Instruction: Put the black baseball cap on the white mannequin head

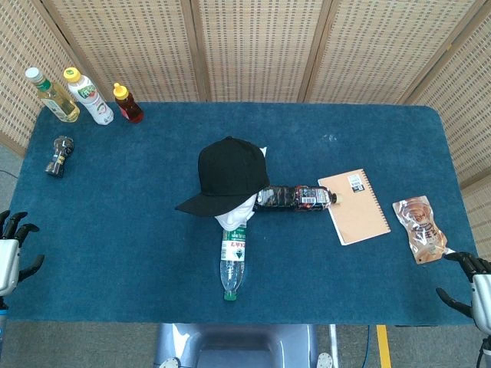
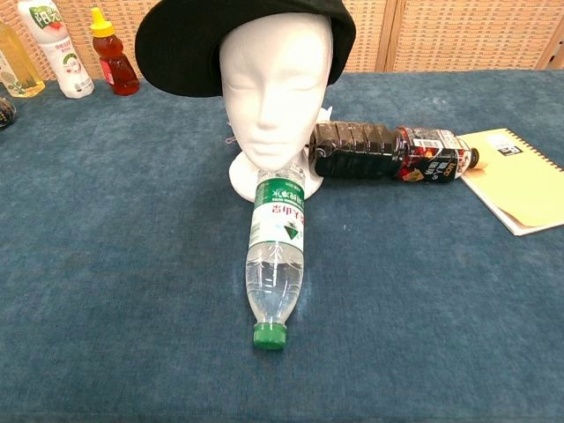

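Observation:
The black baseball cap (image 1: pixel 224 175) sits on the white mannequin head (image 2: pixel 275 84) at the table's middle, brim (image 2: pixel 181 48) out toward my left. In the chest view the cap (image 2: pixel 238 18) covers the top of the head and the face shows below it. My left hand (image 1: pixel 11 253) hovers over the table's left edge, fingers spread, holding nothing. My right hand (image 1: pixel 476 290) is over the bottom right corner of the table, fingers apart and empty. Neither hand shows in the chest view.
A clear water bottle (image 1: pixel 233 261) lies in front of the head's base, a dark drink bottle (image 1: pixel 295 198) to its right. A tan notebook (image 1: pixel 354 205) and a pouch (image 1: pixel 419 228) lie further right. Three bottles (image 1: pixel 83 95) stand at the back left, near a small dark object (image 1: pixel 58 155).

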`<state>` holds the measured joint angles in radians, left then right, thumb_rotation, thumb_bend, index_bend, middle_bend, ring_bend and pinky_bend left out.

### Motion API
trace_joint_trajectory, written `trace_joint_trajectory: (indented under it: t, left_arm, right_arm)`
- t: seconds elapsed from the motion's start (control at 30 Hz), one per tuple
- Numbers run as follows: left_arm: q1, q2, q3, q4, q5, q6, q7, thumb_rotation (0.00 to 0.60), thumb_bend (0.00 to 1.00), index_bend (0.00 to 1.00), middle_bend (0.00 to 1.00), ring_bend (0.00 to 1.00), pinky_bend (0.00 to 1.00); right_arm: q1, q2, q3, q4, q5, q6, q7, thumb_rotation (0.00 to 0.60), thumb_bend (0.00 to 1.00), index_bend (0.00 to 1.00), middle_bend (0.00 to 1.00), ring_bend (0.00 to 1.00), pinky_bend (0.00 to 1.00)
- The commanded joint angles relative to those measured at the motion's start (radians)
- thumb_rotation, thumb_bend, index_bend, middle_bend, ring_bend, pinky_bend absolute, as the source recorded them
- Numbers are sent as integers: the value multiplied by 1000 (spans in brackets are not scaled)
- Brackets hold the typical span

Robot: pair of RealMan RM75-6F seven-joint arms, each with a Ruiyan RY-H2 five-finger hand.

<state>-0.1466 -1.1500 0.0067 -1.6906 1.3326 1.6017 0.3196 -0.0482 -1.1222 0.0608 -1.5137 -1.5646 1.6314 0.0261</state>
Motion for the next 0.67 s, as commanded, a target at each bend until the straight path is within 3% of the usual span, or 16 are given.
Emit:
trace_joint_trajectory:
  t: [0.03,0.67]
  left_arm:
    - [15,0,-4,2,-5,0,-23,600,197,357,199,97,371]
    - [51,31,-32,-48,24,-6,-29,600,197,359,199,98,371]
  right_arm:
    - [3,-2,3,2,3,-3,-6,600,153,341,391,429,410]
    - [-6,-15,-4,46,-2,17,49,600,153,342,391,428,410]
